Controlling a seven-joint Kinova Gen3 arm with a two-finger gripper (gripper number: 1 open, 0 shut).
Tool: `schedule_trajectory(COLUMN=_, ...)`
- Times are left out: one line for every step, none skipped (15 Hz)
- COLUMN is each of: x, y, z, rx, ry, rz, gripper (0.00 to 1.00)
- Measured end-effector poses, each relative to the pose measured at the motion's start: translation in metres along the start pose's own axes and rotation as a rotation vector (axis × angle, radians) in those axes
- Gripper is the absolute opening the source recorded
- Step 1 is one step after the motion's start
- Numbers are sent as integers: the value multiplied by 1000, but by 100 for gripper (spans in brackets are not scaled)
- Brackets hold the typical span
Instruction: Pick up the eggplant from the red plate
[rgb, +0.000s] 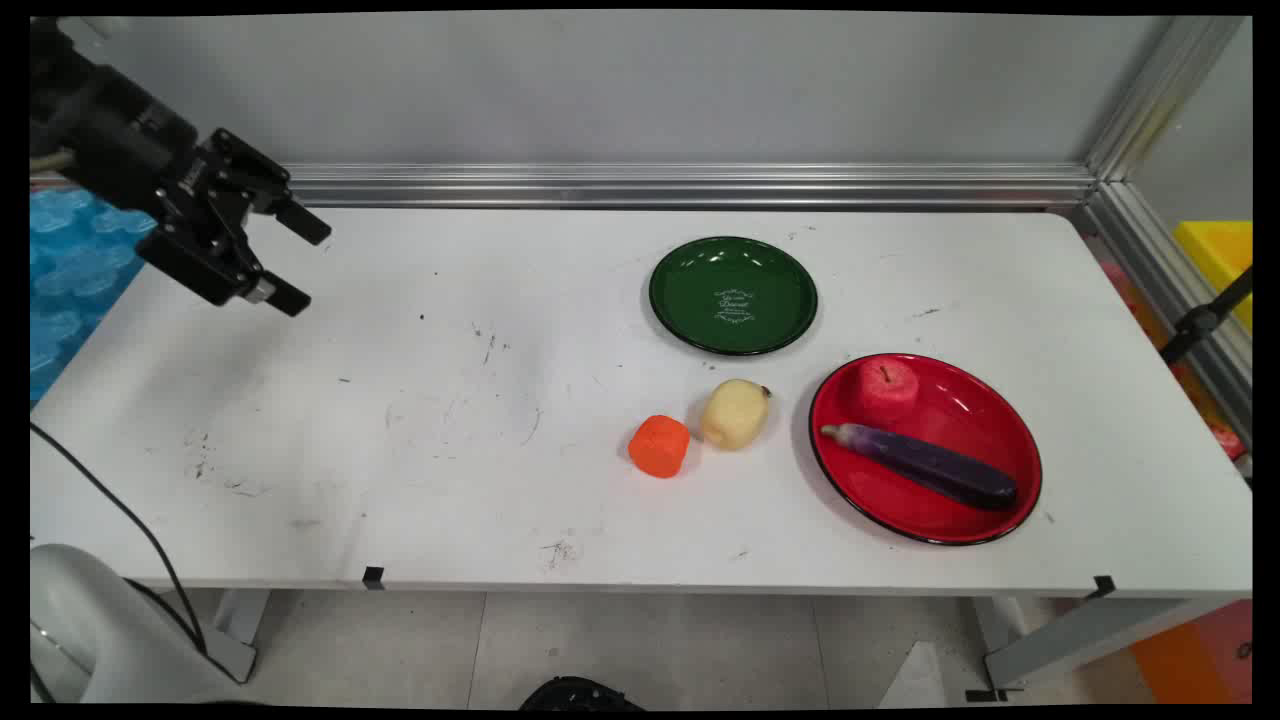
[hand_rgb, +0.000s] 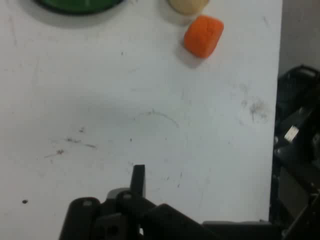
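I was working in a lab test cell: my scuffed white table (rgb: 400, 450) sat boxed by aluminium framing (rgb: 690, 185) and grey panel walls (rgb: 640, 90), with toy food laid out on plates.

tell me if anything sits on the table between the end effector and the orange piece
Nothing visible does. The end effector hangs open above the table's far left, and only bare, scuffed table lies between it and the orange piece. The yellow piece sits beyond.
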Motion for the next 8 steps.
schedule_trajectory(x=-1, y=0, z=-3, rx=-1, ry=12, rz=-9, gripper=100)
schedule_trajectory(x=-1, y=0, z=-6, rx=-2, ry=25, rz=-17, gripper=100)
schedule_trajectory(x=-2, y=-1, z=-9, rx=-4, ry=39, rz=-25, gripper=100)
schedule_trajectory(x=-2, y=-1, z=-11, rx=-5, ry=47, rz=-30, gripper=100)
schedule_trajectory(x=-2, y=-1, z=-13, rx=-7, ry=59, rz=-34, gripper=100)
schedule_trajectory(x=-1, y=-1, z=-14, rx=-8, ry=71, rz=-38, gripper=100)
schedule_trajectory(x=1, y=-1, z=-14, rx=-13, ry=87, rz=-41, gripper=100)
schedule_trajectory(x=4, y=-1, z=-13, rx=-17, ry=98, rz=-42, gripper=100)
